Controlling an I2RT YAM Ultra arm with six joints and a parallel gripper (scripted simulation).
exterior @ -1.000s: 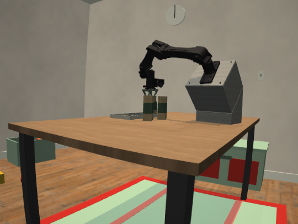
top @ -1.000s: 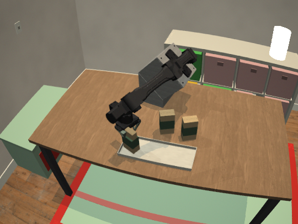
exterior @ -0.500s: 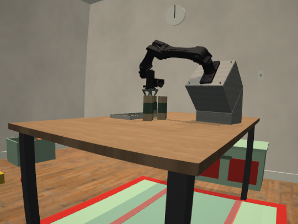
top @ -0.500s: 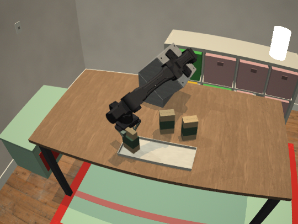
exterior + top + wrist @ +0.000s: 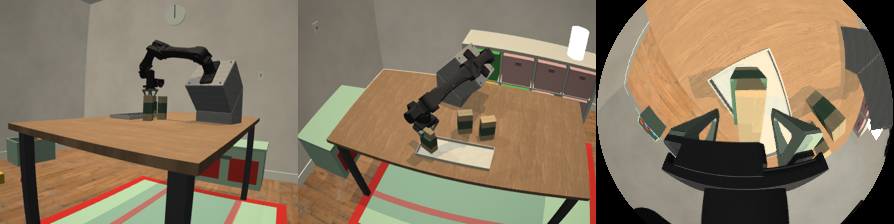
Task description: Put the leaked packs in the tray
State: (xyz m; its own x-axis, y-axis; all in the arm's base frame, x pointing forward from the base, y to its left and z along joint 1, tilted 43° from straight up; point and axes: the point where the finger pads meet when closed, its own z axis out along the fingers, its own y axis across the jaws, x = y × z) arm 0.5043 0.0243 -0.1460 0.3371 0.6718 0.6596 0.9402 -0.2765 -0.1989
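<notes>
Three coffee packs, tan with a dark green band, are on the wooden table. One pack stands upright inside the grey tray at its left end. My gripper is open, with its fingers on either side of this pack's top and a gap on both sides. In the exterior view this pack is mostly hidden behind another. The other two packs stand upright on the table just behind the tray, and one of them shows in the wrist view.
The arm's grey slanted base block stands at the back of the table. A shelf with pink bins is behind the table, and a green bench stands to its left.
</notes>
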